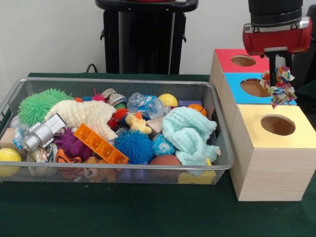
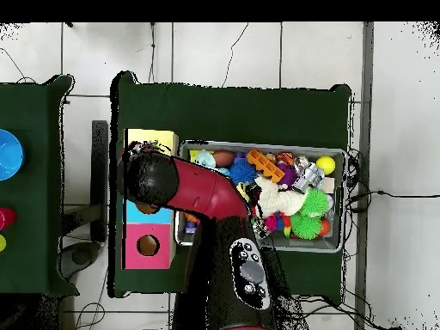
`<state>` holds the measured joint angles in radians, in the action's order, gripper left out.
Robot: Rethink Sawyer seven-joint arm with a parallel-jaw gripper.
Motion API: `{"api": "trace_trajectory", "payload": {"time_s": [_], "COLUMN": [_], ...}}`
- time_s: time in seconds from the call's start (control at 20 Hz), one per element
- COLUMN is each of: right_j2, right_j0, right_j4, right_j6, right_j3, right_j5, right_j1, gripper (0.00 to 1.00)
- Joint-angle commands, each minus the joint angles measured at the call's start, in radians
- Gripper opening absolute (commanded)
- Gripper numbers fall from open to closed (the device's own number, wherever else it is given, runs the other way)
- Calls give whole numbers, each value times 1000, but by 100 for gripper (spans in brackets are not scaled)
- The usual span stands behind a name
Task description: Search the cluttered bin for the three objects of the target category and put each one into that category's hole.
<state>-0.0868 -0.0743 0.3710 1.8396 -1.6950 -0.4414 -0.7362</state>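
My gripper [image 1: 278,74] hangs over the row of boxes at the right, shut on a frilly fabric ball [image 1: 280,90] printed white, red, blue, yellow and green. The ball hangs above the yellow-topped box [image 1: 256,116], near its round dark hole [image 1: 278,125]. The wire mesh bin [image 1: 123,80] stands to the left, full of toys. I see no other frilly ball in it. In the overhead view the arm's head [image 2: 151,176] covers the gripper, the ball and the hole; the bin's rim [image 2: 266,144] shows.
The red-topped box [image 1: 229,55] stands furthest back, and also shows in the overhead view [image 2: 148,245]. In the bin lie a green spiky ball [image 1: 37,104], a blue spiky ball [image 1: 134,145], an orange block [image 1: 100,144], a pale mint cloth [image 1: 190,134] and a cream cloth [image 1: 84,113].
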Motion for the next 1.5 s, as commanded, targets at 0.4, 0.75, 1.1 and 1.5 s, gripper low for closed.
{"api": "trace_trajectory", "payload": {"time_s": [0.4,0.75,1.1,1.5], "right_j2": [-117,-196,-211,-139], "right_j0": [-84,-156,-170,-96], "right_j4": [-66,-137,-195,-151], "right_j6": [48,35,69,150], "right_j3": [-3,-47,-54,-68], "right_j5": [148,289,327,232], "right_j1": [153,240,263,183], "gripper": [0,0,0,0]}}
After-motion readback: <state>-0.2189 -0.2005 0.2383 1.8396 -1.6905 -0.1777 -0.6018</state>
